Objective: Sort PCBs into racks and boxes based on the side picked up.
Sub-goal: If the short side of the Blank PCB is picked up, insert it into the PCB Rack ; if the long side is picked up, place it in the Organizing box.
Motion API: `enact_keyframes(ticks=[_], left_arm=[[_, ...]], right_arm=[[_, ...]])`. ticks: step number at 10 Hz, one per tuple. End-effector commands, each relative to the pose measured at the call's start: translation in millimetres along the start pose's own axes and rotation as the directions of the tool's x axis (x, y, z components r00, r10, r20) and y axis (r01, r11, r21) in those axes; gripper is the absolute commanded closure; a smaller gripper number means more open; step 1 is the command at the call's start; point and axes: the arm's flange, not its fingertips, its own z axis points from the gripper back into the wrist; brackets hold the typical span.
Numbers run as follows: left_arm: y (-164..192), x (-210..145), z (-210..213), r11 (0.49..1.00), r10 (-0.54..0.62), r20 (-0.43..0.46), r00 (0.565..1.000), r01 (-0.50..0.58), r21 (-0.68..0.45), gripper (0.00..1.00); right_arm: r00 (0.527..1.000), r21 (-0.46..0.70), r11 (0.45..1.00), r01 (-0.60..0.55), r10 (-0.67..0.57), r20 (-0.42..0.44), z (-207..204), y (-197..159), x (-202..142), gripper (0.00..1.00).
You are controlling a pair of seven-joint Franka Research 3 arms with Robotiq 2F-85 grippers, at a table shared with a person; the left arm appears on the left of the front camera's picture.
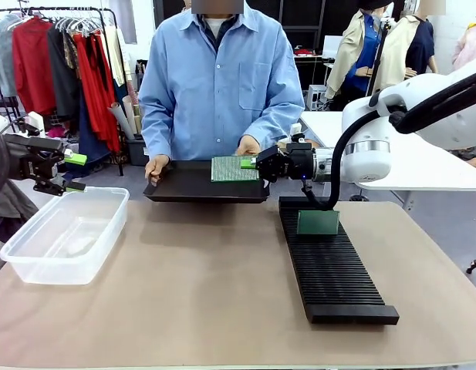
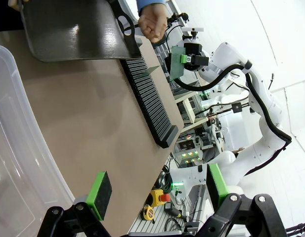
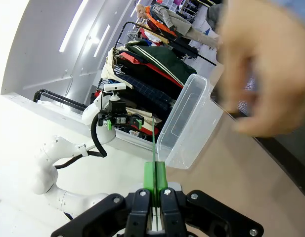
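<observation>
inspecting the station, you had your right gripper (image 1: 253, 163) pinching one pcb (image 1: 234, 169) by its edge, lighter face up, over the black tray (image 1: 191, 189) at the far side of the table (image 1: 183, 308). whether the board touched the tray could not be told. in the right wrist view the green pads (image 3: 150, 177) were pressed together on the board's thin edge.

the person held that tray above the table, one hand (image 1: 155, 166) at its left corner and the other hand (image 1: 248, 145) off it in the air, just behind the gripped board.

a second pcb (image 1: 318, 222) stood upright in a slot near the far end of the rack (image 1: 338, 277), which lay on the table on your right side.

the clear box (image 1: 64, 235) sat on the table at your left. your left gripper (image 1: 74, 173) hung above the box's far left corner, its fingers (image 2: 99, 194) spread wide apart.
</observation>
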Motion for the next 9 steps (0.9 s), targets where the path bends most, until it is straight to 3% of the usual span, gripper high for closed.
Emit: enact_keyframes(ticks=[1,9], left_arm=[[-2.1,0.9,0.3,1.000,0.011,0.006,1.000,-0.011,0.002,0.00],[-2.1,0.9,0.3,1.000,0.011,0.006,1.000,-0.011,0.002,0.00]], right_arm=[[1.000,0.002,1.000,-0.007,0.007,-0.001,-1.9,1.6,-0.4,1.00],[1.000,0.002,1.000,-0.007,0.007,-0.001,-1.9,1.6,-0.4,1.00]])
